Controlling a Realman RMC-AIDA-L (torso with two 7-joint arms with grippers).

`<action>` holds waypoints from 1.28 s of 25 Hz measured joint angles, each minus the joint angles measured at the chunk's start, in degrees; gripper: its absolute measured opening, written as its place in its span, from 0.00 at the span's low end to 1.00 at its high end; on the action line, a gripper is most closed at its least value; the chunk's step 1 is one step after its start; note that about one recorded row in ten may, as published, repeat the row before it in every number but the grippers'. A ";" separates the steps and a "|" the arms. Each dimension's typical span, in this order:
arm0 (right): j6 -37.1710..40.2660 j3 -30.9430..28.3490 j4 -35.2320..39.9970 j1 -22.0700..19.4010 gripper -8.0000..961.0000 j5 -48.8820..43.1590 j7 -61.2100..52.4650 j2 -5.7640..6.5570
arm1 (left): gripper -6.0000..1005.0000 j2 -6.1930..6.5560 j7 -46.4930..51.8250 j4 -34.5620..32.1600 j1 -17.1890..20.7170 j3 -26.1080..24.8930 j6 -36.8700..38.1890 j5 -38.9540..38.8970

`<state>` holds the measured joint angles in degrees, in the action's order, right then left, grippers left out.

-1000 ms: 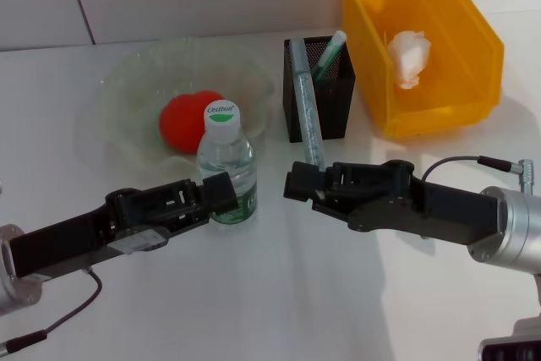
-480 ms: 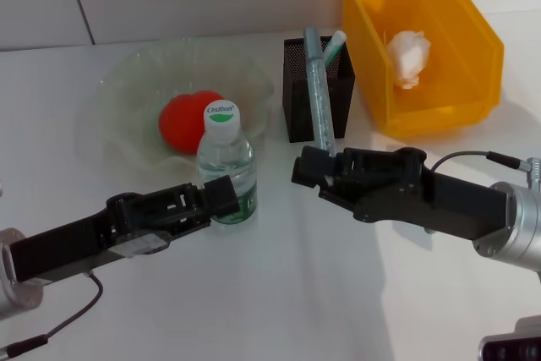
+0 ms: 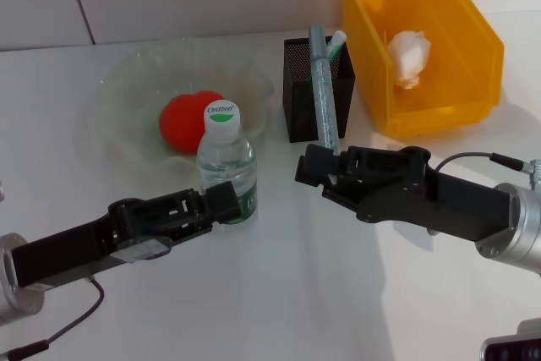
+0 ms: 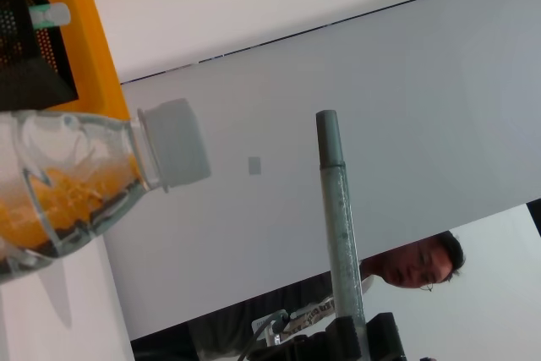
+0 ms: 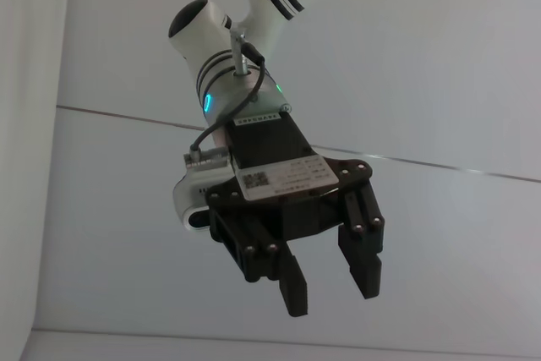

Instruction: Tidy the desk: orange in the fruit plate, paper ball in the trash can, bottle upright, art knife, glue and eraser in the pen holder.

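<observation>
The bottle [image 3: 226, 161] stands upright in front of the fruit plate [image 3: 118, 90], which holds the orange [image 3: 188, 122]. My left gripper [image 3: 221, 199] is open just in front of the bottle's base; the right wrist view also shows this left gripper [image 5: 331, 289] with fingers apart and nothing between them. My right gripper [image 3: 314, 168] is shut on the lower end of a long grey-green art knife [image 3: 321, 90], which leans up in front of the pen holder [image 3: 297, 112]. A green glue stick with a white cap [image 3: 336, 42] stands in the holder. The paper ball [image 3: 410, 57] lies in the trash can [image 3: 478, 48]. The eraser is out of view.
In the left wrist view the bottle [image 4: 76, 175] is close, with the trash can [image 4: 84, 40] and the pen holder [image 4: 25, 31] behind it and the held knife [image 4: 338, 226] farther off. A tiled wall backs the white desk [image 3: 279, 293].
My right gripper still holds the art knife in front of the pen holder and has shifted it only slightly. My left gripper has stayed nearly still by the bottle.
</observation>
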<state>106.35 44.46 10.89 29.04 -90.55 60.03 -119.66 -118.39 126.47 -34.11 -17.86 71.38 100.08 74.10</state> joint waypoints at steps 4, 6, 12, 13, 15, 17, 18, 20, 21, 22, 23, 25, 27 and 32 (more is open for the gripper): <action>0.00 -0.21 0.00 -0.06 0.18 0.00 -0.02 -0.02 | 0.37 0.00 0.00 0.01 0.18 0.19 0.09 0.00; 0.00 -0.29 0.00 -0.06 0.18 0.00 -0.02 -0.03 | 0.37 0.00 0.00 0.01 0.20 0.24 0.11 0.00; -0.17 -0.34 -0.44 -0.13 0.18 1.31 -0.08 -0.05 | 0.37 0.00 -0.42 0.01 0.20 0.66 0.18 -0.01; -0.29 -0.34 -0.62 -0.11 0.18 1.69 -0.12 -0.05 | 0.37 -0.01 -0.52 0.01 0.20 0.71 0.20 -0.01; -0.44 -0.41 -1.29 0.11 0.18 2.70 -0.24 -0.05 | 0.37 0.00 -0.57 0.01 0.22 0.76 0.21 -0.01; -0.53 -0.50 -1.52 0.25 0.18 2.95 -0.26 -0.05 | 0.37 -0.01 -0.71 0.01 0.29 0.78 0.21 -0.02; -0.66 -0.63 -1.67 0.36 0.18 3.13 -0.31 -0.05 | 0.37 -0.01 -0.86 0.01 0.29 0.78 0.21 -0.02; -0.89 -1.21 -1.97 0.55 0.18 3.46 -0.83 -0.05 | 0.37 0.00 -1.17 0.01 0.29 0.78 0.21 -0.02; -0.89 -1.21 -1.97 0.55 0.18 3.46 -0.83 -0.05 | 0.37 0.00 -1.17 0.01 0.29 0.78 0.21 -0.02; -0.92 -1.29 -2.02 0.58 0.18 3.73 -1.13 -0.05 | 0.37 0.00 -1.17 0.01 0.29 0.78 0.21 -0.02; -0.99 -1.36 -2.09 0.60 0.18 4.27 -1.58 -0.06 | 0.37 0.03 -1.76 0.01 0.29 0.81 0.26 -0.02; -1.33 -1.38 -2.96 0.89 0.18 5.83 -2.44 -0.12 | 0.37 0.06 -2.34 0.01 0.29 1.00 0.42 -0.02; -1.48 -1.39 -3.36 1.01 0.18 6.26 -2.56 -0.14 | 0.37 0.06 -2.34 0.01 0.29 1.00 0.42 -0.02; -2.10 -1.67 -5.23 1.58 0.18 7.67 -2.65 -0.14 | 0.37 0.09 -3.83 -0.01 0.42 1.31 1.28 -0.01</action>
<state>104.25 42.78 5.67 30.62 -82.88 57.38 -119.80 -118.30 122.64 -34.12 -17.44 72.70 101.36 74.09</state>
